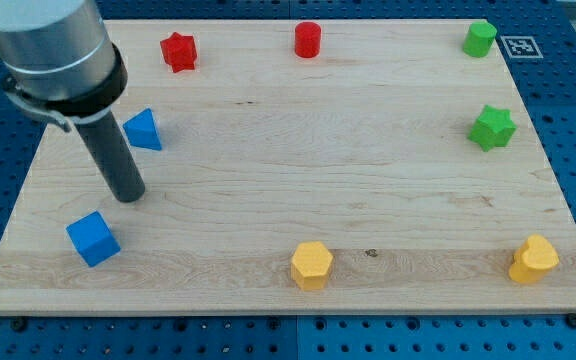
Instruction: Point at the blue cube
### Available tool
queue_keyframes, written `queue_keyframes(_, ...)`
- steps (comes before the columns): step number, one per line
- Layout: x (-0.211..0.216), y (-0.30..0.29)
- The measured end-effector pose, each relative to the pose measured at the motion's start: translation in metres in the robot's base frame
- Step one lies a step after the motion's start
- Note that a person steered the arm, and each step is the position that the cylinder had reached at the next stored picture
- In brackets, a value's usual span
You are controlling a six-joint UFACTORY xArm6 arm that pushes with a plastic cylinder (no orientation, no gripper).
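Blue cube [93, 238] sits near the wooden counter [268, 150] edge at the view's left, just below and left of my tip [128, 197]; a small gap, no contact. Blue triangular block [144, 130] lies just above the tip, beside the rod. No jaws here, only a plain rod, so nothing opens or clamps. Red star [178, 51] and red cylinder [308, 39] along the top; yellow blocks [311, 265] at the bottom; green blocks [492, 127] far right. Blocks hug the edges, probably scattered to keep targets distinct.
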State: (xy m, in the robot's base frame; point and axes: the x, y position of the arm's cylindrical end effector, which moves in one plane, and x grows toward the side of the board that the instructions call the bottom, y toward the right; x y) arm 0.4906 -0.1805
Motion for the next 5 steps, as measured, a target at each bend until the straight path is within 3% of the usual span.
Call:
queue_keyframes(2,-0.028,-0.009)
queue_keyframes(5,-0.028,0.081)
